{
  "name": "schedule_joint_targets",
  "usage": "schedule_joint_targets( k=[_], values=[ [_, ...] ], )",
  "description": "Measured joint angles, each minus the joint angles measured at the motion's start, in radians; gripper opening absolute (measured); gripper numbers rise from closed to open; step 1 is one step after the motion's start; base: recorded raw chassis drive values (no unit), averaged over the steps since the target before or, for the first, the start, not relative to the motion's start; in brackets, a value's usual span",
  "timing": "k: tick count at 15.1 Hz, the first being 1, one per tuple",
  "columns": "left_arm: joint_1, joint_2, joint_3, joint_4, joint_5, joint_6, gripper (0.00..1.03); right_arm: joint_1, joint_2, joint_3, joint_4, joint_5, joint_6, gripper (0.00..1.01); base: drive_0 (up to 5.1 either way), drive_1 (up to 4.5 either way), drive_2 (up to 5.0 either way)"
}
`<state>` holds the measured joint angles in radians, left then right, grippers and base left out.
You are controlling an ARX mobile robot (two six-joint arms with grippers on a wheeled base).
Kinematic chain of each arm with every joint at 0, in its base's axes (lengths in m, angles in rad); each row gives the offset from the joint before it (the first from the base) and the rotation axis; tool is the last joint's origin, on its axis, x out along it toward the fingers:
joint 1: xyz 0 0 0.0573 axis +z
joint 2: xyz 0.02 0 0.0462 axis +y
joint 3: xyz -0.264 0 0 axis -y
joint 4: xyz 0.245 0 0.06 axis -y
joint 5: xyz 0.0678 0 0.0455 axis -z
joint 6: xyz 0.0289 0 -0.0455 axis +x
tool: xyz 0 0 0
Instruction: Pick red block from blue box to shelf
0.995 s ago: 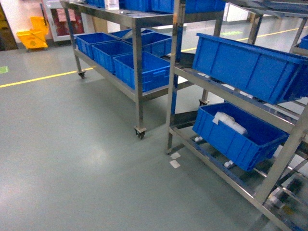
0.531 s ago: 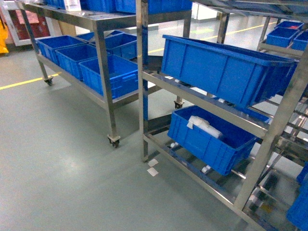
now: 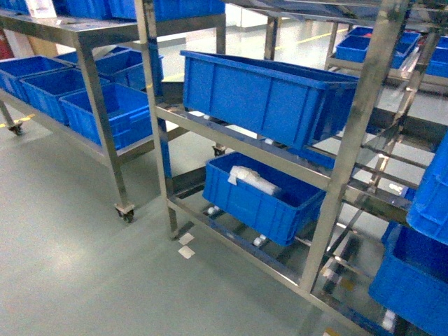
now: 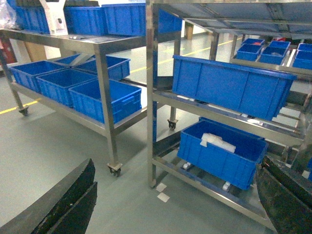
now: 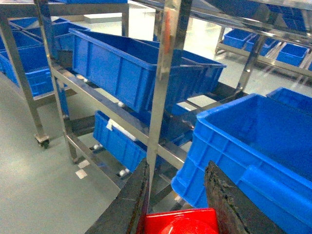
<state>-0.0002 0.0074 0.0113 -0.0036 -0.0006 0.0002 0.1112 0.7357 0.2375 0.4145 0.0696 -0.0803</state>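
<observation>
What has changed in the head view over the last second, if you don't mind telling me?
The view has swung right: the steel shelf and its tilted blue crates slid leftward in frame, and more crates came in at right. The right hand holds the red block; nothing on the racks moved.

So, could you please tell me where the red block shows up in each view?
Head: not in it.
Left wrist: not in it.
Right wrist: red block at bottom centre, between the right gripper's fingers.
Shared landmark: the lower crate holding white packets.
</observation>
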Motion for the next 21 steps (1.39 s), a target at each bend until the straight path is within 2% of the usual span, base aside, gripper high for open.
schedule_joint_targets(
  k=[8, 18, 21],
  values=[
    [0.0, 0.0, 0.0, 0.0, 0.0, 0.0, 0.98, 0.0, 0.0, 0.0, 0.0, 0.0, 0.0, 0.27, -1.6, -1.47, -1.7],
    [0.0, 0.0, 0.0, 0.001, 0.0, 0.0, 0.98, 0.0, -0.005, 0.0, 0.0, 0.0, 0.0, 0.27, -1.7, 2.51, -6.0],
    [0.0, 0.0, 0.0, 0.005, 0.0, 0.0, 0.98, 0.0, -0.002, 0.0, 0.004, 0.0, 0.0, 0.27, -1.4, -1.44, -1.4]
  ],
)
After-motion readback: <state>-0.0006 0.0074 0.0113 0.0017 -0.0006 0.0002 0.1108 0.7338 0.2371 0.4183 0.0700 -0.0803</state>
